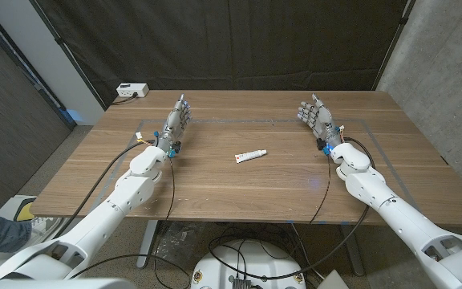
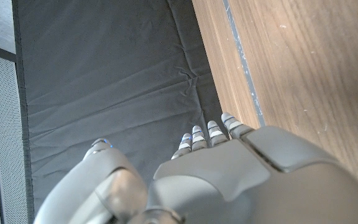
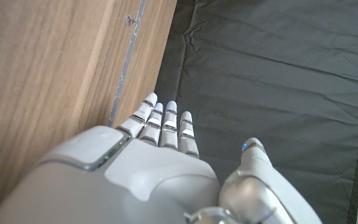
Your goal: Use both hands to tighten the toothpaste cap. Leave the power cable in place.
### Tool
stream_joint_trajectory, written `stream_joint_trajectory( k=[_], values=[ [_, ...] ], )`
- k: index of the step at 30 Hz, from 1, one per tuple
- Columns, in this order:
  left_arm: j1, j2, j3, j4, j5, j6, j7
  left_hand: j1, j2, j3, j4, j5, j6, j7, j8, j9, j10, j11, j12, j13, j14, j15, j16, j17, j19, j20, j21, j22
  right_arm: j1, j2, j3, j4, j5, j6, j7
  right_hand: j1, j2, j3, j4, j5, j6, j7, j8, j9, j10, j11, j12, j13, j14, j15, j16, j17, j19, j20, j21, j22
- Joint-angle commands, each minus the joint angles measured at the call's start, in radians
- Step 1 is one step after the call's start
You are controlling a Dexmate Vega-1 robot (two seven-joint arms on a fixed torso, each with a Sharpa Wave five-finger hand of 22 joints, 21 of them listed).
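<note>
i've got the tube (image 1: 249, 156) lying on its side on the table (image 1: 215, 185), between my two hands and nearer me than either set of fingertips, touching neither. its cap end looks to be the end toward my right hand, though it's too small for me to be sure. my left hand (image 1: 176, 122) holds nothing, fingers (image 2: 211, 132) straight and slightly apart, reaching toward the table's far edge. my right hand (image 1: 317, 117) is the same: nothing in it, fingers (image 3: 166, 124) extended toward the far edge and the dark curtain (image 1: 239, 40). beyond my left fingertips, off the far corner, sits a white power strip (image 1: 131, 91).
</note>
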Motion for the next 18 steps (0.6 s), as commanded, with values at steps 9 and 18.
stream_joint_trajectory(
  k=[9, 18],
  values=[
    [0.038, 0.035, -0.011, -0.068, 0.031, -0.017, 0.021, 0.011, 0.000, 0.004, -0.002, 0.003, -0.008, 0.003, 0.005, 0.005, -0.006, 0.001, 0.005, 0.002, -0.009, -0.002, 0.004, 0.001, -0.010, -0.003, 0.006, 0.004, -0.032, -0.007, 0.008, -0.043, -0.013, 0.043, -0.015, 0.011, -0.003, 0.005, -0.002, 0.004, 0.007, 0.001, 0.004, 0.005, 0.008, -0.001, 0.005, 0.002, 0.007, 0.000, 0.006, 0.005, 0.004, 0.000, 0.001, 0.001],
    [0.057, 0.068, -0.007, -0.098, 0.102, -0.048, 0.050, 0.039, -0.006, 0.008, -0.020, -0.001, -0.010, 0.005, 0.005, 0.006, 0.003, -0.009, 0.007, 0.002, 0.007, -0.003, 0.008, -0.001, -0.012, -0.002, 0.003, 0.003, -0.082, -0.013, 0.022, -0.094, -0.022, 0.072, -0.055, 0.015, -0.004, 0.006, -0.005, 0.004, 0.018, -0.001, 0.008, 0.005, 0.025, -0.004, 0.010, 0.002, 0.021, -0.004, 0.010, 0.004, 0.017, -0.003, 0.002, 0.001]
  ],
)
